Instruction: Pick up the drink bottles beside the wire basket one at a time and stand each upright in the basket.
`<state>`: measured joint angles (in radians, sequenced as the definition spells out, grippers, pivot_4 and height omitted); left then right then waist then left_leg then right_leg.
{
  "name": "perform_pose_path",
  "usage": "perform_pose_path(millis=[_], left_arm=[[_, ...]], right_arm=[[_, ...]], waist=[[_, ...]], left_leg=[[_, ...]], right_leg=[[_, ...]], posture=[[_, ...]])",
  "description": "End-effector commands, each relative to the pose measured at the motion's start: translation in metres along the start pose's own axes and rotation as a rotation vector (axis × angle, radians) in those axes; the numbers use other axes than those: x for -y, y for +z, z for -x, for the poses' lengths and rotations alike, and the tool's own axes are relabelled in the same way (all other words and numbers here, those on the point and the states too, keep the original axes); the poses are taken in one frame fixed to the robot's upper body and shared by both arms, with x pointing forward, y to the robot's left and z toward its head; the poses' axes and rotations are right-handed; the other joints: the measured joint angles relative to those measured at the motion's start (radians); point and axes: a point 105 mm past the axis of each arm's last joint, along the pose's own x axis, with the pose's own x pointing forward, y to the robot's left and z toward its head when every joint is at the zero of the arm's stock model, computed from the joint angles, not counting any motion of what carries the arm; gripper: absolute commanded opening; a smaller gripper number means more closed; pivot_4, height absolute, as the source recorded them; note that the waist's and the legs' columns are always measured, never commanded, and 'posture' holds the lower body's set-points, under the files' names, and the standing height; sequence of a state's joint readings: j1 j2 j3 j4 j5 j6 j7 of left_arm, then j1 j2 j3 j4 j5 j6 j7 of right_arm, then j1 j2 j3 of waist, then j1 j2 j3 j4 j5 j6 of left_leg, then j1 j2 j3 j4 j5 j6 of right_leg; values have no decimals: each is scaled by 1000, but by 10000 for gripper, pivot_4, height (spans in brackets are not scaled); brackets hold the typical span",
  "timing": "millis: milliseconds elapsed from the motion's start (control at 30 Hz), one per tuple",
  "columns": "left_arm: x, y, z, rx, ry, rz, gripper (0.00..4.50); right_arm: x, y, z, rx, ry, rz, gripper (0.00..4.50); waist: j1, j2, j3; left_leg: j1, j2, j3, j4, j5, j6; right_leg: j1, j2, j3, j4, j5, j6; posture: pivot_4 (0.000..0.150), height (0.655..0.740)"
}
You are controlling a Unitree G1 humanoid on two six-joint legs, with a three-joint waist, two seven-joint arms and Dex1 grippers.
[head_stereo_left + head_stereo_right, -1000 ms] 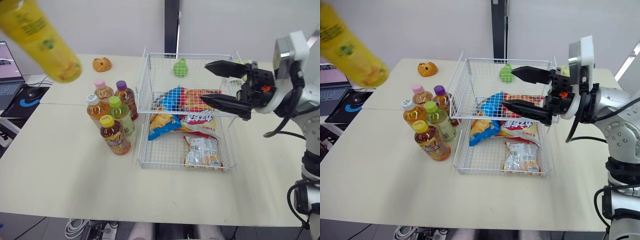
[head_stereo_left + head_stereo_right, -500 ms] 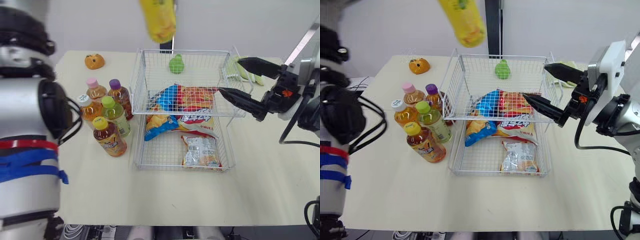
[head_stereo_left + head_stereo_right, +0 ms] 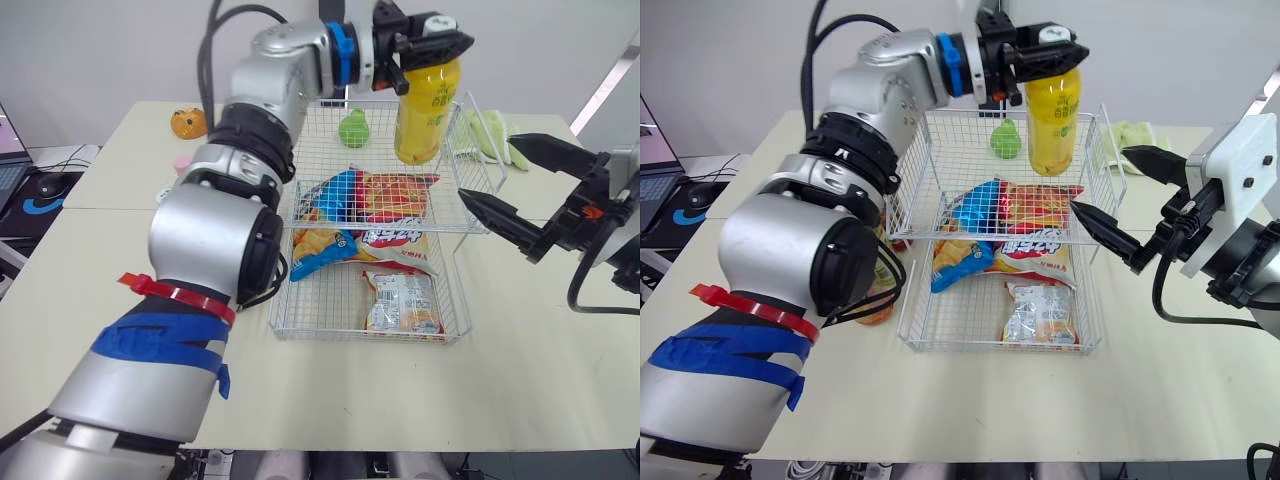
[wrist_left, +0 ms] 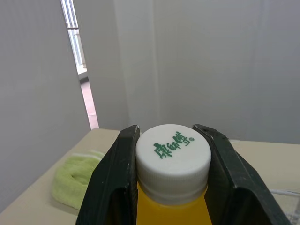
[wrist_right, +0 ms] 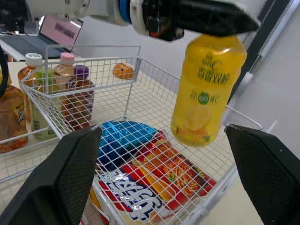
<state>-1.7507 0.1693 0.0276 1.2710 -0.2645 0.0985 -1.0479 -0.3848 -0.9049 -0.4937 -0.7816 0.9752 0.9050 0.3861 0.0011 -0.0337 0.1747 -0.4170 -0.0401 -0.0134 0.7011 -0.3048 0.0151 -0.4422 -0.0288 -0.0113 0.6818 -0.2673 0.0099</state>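
Note:
A yellow juice bottle (image 3: 427, 110) with a white cap (image 4: 172, 161) hangs upright at the back right corner of the white wire basket (image 3: 285, 330). My left gripper (image 3: 425, 35) is shut on its cap, with one black finger (image 4: 115, 183) on each side. I cannot tell whether its base touches the mesh. My right gripper (image 3: 487, 168) stands open just right of the basket, with nothing between its fingers. Several more bottles (image 5: 70, 79) stand beside the basket's left side, mostly hidden behind my left arm in the eye views.
Snack bags (image 3: 375, 200) lie on the basket's lower tier. A green toy (image 3: 352, 128) sits at the basket's back. An orange toy (image 3: 188, 123) and a laptop lie to the left, and a green cloth (image 3: 490, 135) at the back right.
My left arm swung the yellow bottle from the far left across to the basket's back right and turned it upright. My right gripper drew back to the right, staying open. The camera shifted.

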Motion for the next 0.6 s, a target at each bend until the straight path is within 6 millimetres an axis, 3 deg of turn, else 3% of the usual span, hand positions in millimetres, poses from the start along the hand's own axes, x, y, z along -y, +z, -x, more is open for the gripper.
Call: perform_pose_path(millis=[33, 233, 533, 600], left_arm=[[3, 29, -8, 89, 15, -63, 13697], [7, 17, -16, 63, 12, -43, 13697], [5, 27, -10, 114, 0, -29, 42205], [2, 35, -3, 137, 2, -37, 44657]], right_arm=[[-2, 11, 4, 32, -22, 31, 45000], [-1, 10, 6, 28, -37, 23, 45000], [-3, 9, 4, 31, -27, 8, 45000], [-3, 9, 3, 33, -19, 8, 45000]], waist=[[0, 0, 0], [4, 0, 0], [7, 0, 0], [6, 0, 0]], left_leg=[[0, 0, 0, 0, 0, 0], [0, 0, 0, 1, 0, 0], [0, 0, 0, 2, 0, 0], [0, 0, 0, 3, 0, 0]], right_leg=[[0, 0, 0, 0, 0, 0], [0, 0, 0, 0, 0, 0], [1, 0, 0, 2, 0, 0], [1, 0, 0, 2, 0, 0]], posture=[[1500, 7400], [1500, 7400], [1500, 7400], [1500, 7400]])
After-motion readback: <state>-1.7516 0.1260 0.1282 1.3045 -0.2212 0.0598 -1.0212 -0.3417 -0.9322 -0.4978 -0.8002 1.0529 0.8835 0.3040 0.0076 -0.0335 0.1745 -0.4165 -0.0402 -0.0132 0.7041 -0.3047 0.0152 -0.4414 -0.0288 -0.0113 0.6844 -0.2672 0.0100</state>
